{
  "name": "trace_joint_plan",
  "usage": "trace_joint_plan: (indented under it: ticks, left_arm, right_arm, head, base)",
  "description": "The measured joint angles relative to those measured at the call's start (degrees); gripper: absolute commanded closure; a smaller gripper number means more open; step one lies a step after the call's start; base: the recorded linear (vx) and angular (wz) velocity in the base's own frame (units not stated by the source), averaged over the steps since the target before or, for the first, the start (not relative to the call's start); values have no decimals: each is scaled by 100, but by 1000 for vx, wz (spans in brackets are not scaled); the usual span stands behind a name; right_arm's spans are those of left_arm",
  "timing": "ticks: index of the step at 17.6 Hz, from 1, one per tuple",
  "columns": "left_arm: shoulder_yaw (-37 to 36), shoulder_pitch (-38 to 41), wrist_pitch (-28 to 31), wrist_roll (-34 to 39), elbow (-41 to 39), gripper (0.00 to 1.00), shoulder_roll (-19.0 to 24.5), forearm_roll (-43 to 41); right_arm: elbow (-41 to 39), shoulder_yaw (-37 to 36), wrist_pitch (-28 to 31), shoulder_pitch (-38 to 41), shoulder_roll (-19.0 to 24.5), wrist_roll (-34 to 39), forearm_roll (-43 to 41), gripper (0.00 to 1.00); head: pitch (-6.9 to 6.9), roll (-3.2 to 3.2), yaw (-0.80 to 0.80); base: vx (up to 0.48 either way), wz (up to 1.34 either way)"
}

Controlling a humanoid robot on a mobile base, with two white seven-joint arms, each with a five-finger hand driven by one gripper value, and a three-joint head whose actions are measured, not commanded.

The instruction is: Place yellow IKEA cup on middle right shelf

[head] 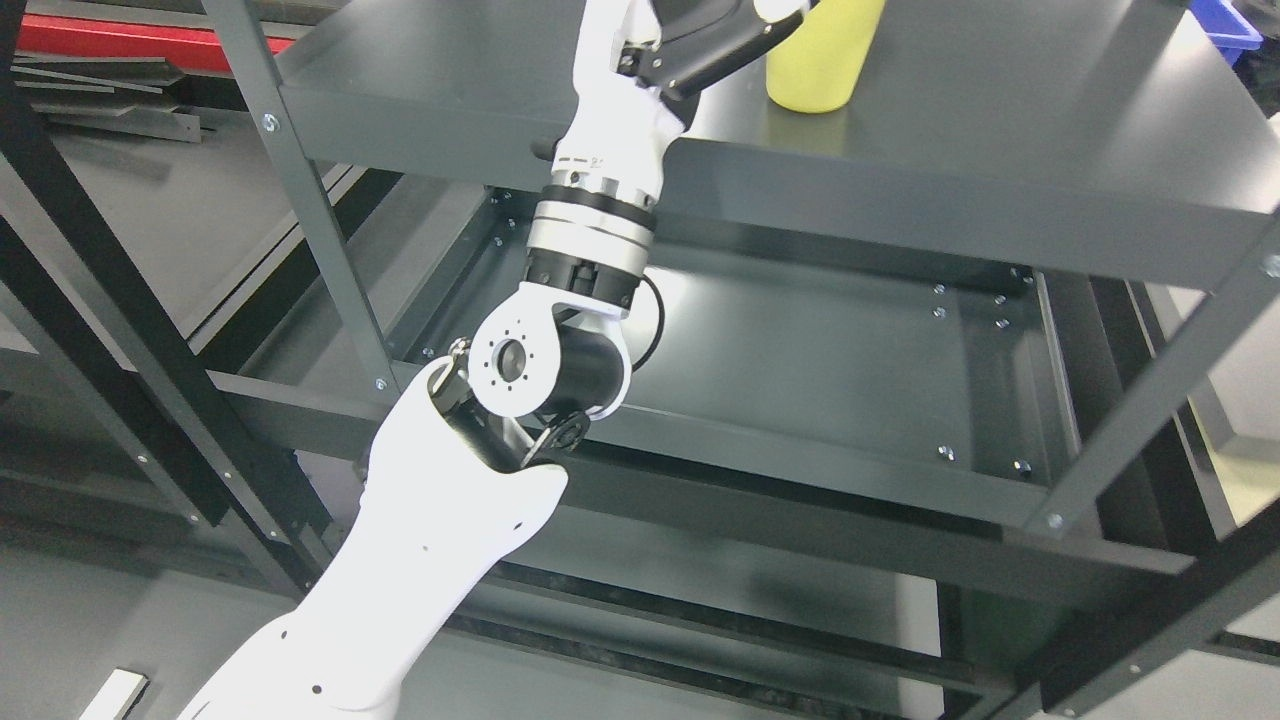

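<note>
Item: yellow cup (822, 60), standing on the upper grey shelf (1000, 150), just right of centre. Left hand (735, 35) beside it at the top edge; grip cannot be told, mostly cropped. Risk: a nudge tips the cup; forearm (600, 160) crowds the shelf lip.

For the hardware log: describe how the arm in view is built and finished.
The left arm has glossy white shells with small dark dots. Its elbow is a black cylinder with a white round cap ringed by holes. A thin black cable loops beside it. Silver and black rings band the forearm. The left hand shows black and white segments.
</note>
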Motion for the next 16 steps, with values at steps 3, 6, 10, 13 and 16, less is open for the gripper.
trace_joint_plan:
  ticks: [3,6,10,13,16]
  left_arm:
    - [87,368,-719,-622,-52,1,193,-244]
    - [200,992,-1270,-1230,-90,1,440,-426]
    - [404,2025,-1979,-1467,-124,1,716,-552]
    - [531,2827,-3010,-1604,-147,1,961,-654]
    - [576,3587,-3759,-1850,-134,1,1273,-786]
  right_arm:
    - [0,0,3,2,0,0,0,1]
    - [0,0,18,2,0,0,0,1]
    - [0,0,23,0,0,0,0,1]
    - [0,0,11,0,0,0,0,1]
    - [0,0,5,0,0,1,0,1]
  head:
    - [0,0,0]
    - [-1,0,0]
    - [-1,0,0]
    - [-1,0,0]
    - [-1,0,0]
  base:
    - [-180,-231]
    - [-124,-286]
    - [-107,-9]
    - [-121,247]
    - [-123,207]
